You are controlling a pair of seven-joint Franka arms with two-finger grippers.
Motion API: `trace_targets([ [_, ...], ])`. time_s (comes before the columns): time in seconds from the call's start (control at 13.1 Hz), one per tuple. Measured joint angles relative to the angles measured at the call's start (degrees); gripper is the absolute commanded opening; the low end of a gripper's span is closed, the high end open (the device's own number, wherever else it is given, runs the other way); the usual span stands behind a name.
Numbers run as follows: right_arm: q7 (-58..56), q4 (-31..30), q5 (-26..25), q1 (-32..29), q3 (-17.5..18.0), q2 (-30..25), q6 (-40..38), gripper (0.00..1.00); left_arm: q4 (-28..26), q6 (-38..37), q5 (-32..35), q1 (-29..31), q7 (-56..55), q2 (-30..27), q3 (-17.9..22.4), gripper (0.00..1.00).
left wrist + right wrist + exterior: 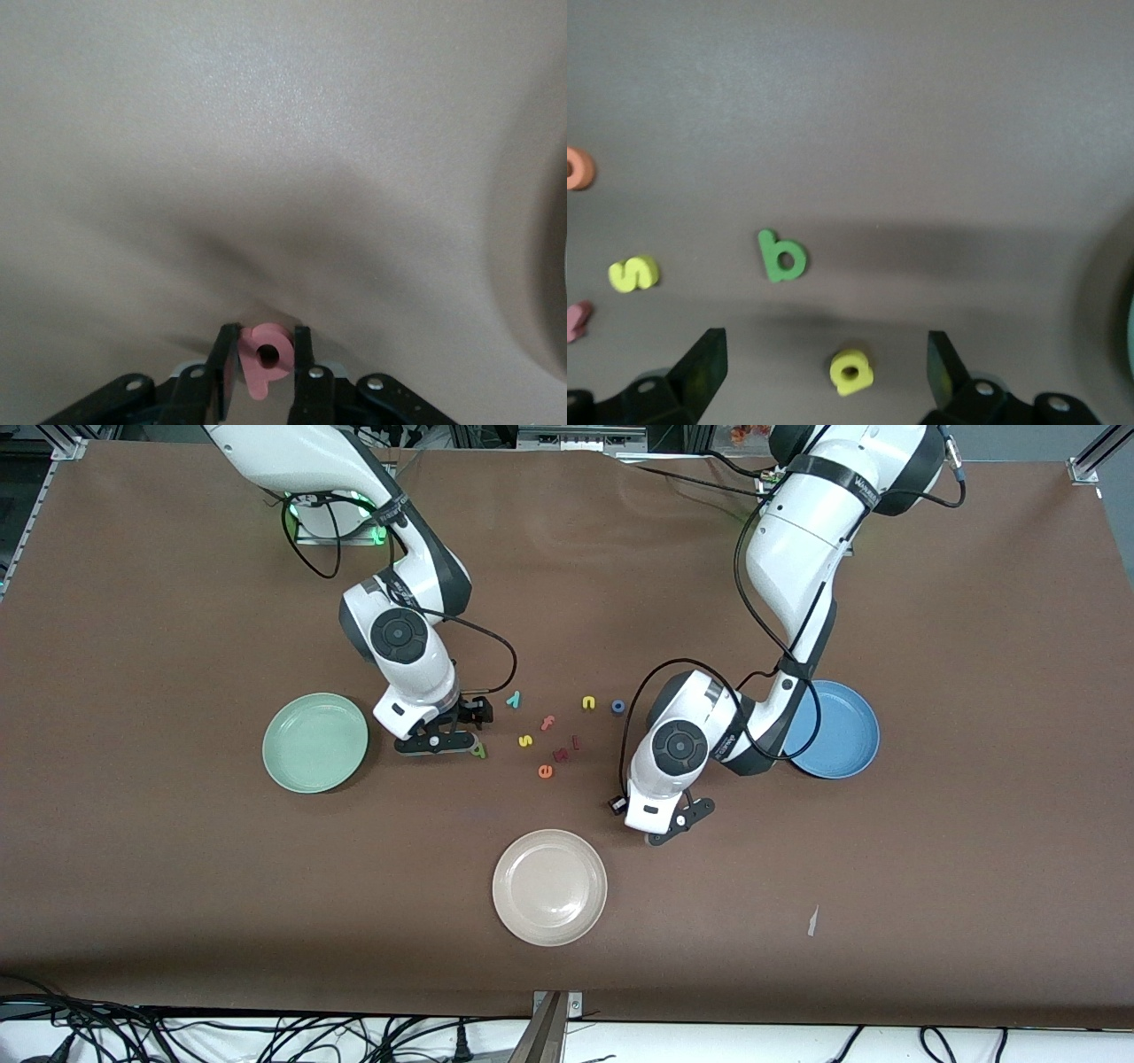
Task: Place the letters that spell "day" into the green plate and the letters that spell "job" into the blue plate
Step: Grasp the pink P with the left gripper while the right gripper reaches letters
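My left gripper [266,335] is shut on the salmon-pink "b" [270,356], one finger against each side. In the front view this gripper [671,824] is low over bare table between the cream plate and the blue plate [861,731], and the "b" is hidden there. My right gripper [824,354] stands open around the yellow "d" [851,372], which lies on the table. The dark green "a" [781,257] lies just past it. That gripper [438,741] is beside the green plate [314,742]. The teal "y" [513,700] and the blue "o" [617,707] lie among the loose letters.
A cream-white plate [549,886] sits nearest the front camera. Loose letters lie mid-table between the arms: yellow "n" [588,702], yellow "s" [525,740], pink "f" [548,723], orange "e" [545,771]. The left arm covers part of the blue plate.
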Motion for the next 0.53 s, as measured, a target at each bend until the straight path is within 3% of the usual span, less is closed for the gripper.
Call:
trace_targets([
  [0.23,0.2,-0.4,-1.1,0.01,-0.11,1.11,0.73,1.0,0.54,-0.21,0.01,0.6,2.26,-0.2,0.13,0.01],
  [0.53,0.2,-5.81,-1.14,0.02,-0.11,0.28,5.07,1.0,1.89,-9.92,0.03,3.72,12.37,-3.6,0.38,0.02],
])
